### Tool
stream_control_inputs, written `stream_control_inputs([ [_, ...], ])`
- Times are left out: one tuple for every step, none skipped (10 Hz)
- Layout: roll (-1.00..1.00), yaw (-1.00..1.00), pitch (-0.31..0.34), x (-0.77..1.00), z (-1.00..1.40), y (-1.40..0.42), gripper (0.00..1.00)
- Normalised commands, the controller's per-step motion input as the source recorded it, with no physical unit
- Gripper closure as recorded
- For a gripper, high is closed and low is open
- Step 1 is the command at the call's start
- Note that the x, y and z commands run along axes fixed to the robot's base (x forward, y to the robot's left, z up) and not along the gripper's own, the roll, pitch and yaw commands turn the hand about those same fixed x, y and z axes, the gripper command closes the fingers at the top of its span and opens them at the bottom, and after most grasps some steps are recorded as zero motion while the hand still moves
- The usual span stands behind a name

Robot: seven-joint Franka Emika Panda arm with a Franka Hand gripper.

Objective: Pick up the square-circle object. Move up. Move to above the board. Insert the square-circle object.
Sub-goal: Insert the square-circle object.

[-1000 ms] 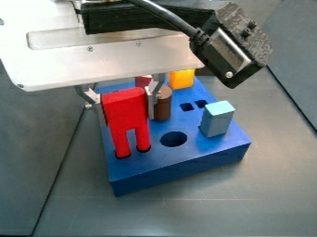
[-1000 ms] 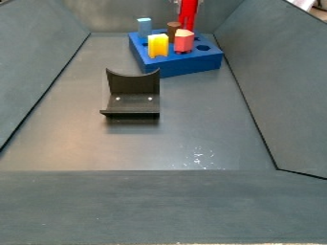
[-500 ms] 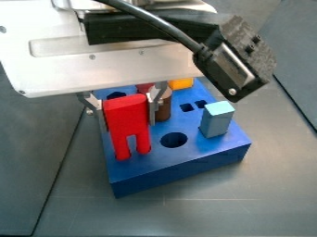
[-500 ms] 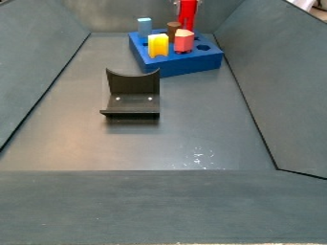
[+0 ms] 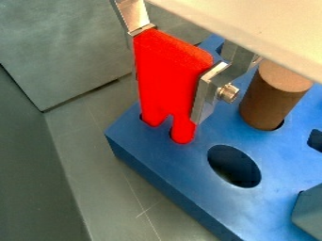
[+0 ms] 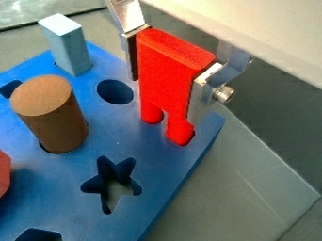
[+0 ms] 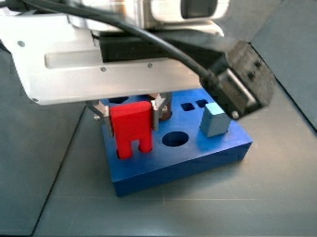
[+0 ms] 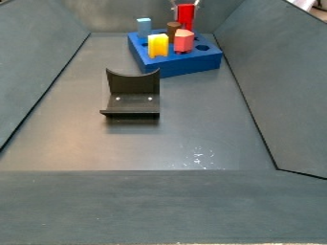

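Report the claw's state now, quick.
Claw: closed on the square-circle object, over the board, prongs at its top near one edge.

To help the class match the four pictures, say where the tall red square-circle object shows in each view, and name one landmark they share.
Wrist view: the square-circle object sits centre, between the hand's fingers.
Wrist view: it sits centre, right of the brown cylinder.
Side view: it hangs below the hand, left of centre.
Side view: it shows small at the top edge.
Shared landmark: the blue board, under the object in every view.
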Motion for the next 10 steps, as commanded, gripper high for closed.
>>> stream_control_inputs([
  [0.34,0.0,0.047,0.35,-0.61,-0.21,1.0],
  [0.31,0.0,0.033,0.36,-0.67,-0.19,1.0],
  [0.21,0.0,0.046,0.35,-0.82,-0.03,1.0],
  [0.14,0.0,0.049,0.33,-0.92,0.0,1.0],
  [0.08,0.0,0.039,0.28,-0.91,0.03,1.0],
  [0.03,0.0,0.01,0.19,-0.9,0.12,1.0],
  [0.03,0.0,0.0,0.11,-0.88,0.11,1.0],
  [0.06,0.0,0.0,0.07,-0.81,0.03,1.0],
  [0.03,0.0,0.0,0.01,-0.23,0.0,1.0],
  [0.0,0.0,-0.003,0.0,0.0,0.0,1.0],
])
